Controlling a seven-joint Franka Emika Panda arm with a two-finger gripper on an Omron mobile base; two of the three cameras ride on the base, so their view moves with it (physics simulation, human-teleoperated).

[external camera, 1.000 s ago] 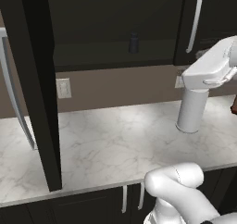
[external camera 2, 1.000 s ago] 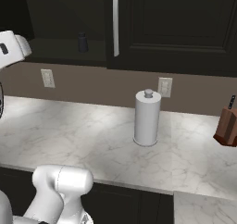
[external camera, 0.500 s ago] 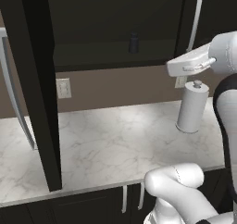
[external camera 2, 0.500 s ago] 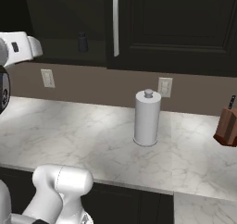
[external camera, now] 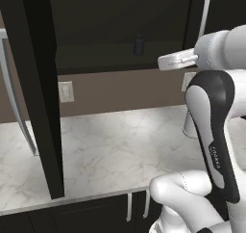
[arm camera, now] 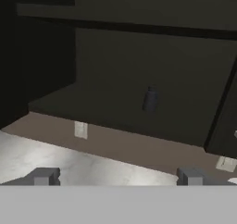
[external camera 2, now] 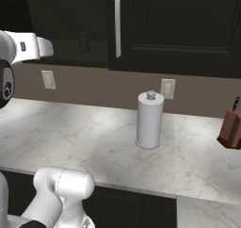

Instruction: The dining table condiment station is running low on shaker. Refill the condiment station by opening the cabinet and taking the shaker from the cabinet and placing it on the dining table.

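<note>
The tall black cabinet (external camera: 110, 30) stands open, its door (external camera: 45, 102) swung out edge-on at the left. Inside, a small dark shaker (external camera: 139, 45) stands upright on the bottom shelf (arm camera: 106, 109); it also shows as the shaker (external camera 2: 84, 42) and the shaker (arm camera: 149, 99). My gripper (arm camera: 117, 177) is open, its fingertips (arm camera: 44, 176) wide apart with nothing between them. It hangs in front of the opening, level with the shelf and well short of the shaker. My hand (external camera: 175, 60) points left, toward the cabinet. The dining table is out of view.
A marble counter (external camera: 120, 150) runs below the cabinet, with wall outlets (external camera: 65, 91) behind it. A white paper towel holder (external camera 2: 149, 120) and a knife block (external camera 2: 230, 128) stand on the counter to the right. The neighbouring cabinet door (external camera 2: 179, 29) is shut, with a silver handle (external camera 2: 117, 27).
My hand has risen from above the paper towel holder and swung left to the front of the open cabinet. The shaker and door have not moved.
</note>
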